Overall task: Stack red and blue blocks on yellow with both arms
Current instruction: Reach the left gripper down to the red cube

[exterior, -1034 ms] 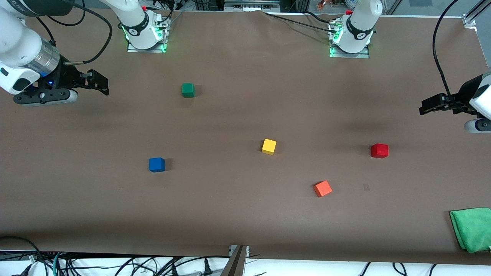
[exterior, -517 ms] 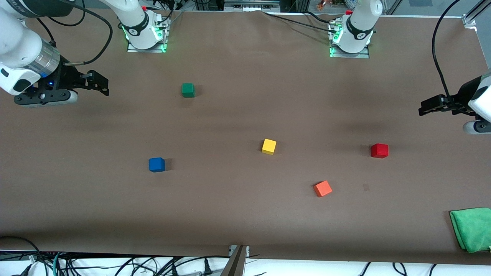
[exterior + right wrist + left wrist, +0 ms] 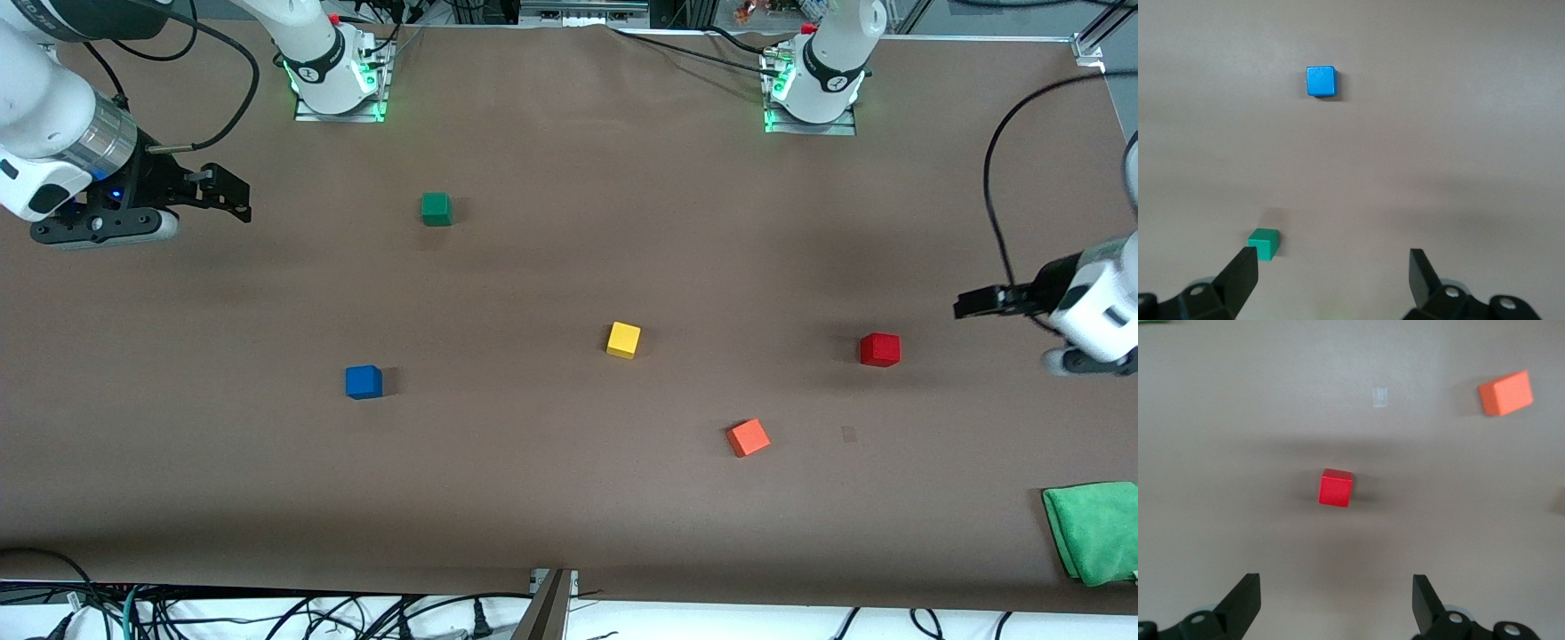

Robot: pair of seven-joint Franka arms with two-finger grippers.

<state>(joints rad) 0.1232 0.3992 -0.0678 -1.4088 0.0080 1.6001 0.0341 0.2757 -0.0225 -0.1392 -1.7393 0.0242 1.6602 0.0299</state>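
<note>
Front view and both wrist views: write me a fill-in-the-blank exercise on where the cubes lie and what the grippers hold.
1. The left wrist view shows the red cube and the ____ cube.
2. The left gripper and right gripper both stand open and hold ____.
3. The cube lying nearest the robots' bases is the ____ one.
4. On the yellow cube sits ____.

Missing words: orange-red; nothing; green; nothing

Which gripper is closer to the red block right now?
Left. The left gripper hangs open just off the red block, toward its own table end; the right gripper waits open at the other end.
</note>
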